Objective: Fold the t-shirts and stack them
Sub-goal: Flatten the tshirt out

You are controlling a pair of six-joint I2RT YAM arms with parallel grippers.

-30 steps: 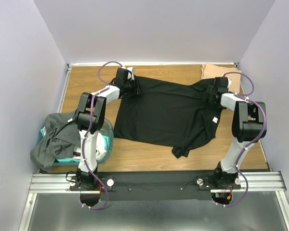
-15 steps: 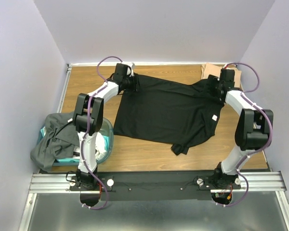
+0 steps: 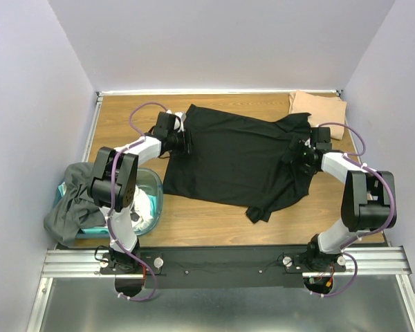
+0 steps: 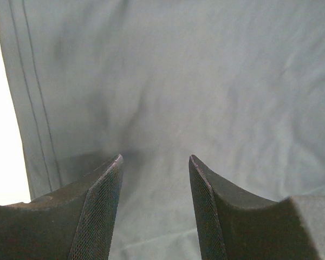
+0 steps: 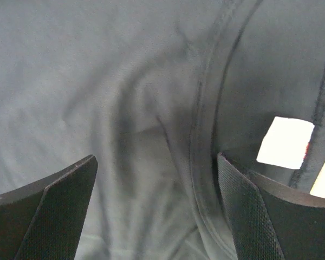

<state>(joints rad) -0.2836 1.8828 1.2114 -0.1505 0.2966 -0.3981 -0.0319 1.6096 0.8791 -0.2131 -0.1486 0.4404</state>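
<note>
Under both of your grippers the black t-shirt (image 3: 238, 162) lies spread on the table (image 3: 124, 117), its far edge let go. Half a second ago the left gripper (image 4: 154, 158) and right gripper (image 5: 156, 157) sat at its far corners. Each has since drawn back toward its base with jaws spread, cloth beneath the fingertips and nothing pinched. You have the shirt laid out, I judge, so the first fold comes next; the tan t-shirt (image 3: 317, 105) sits folded beyond your right gripper.
</note>
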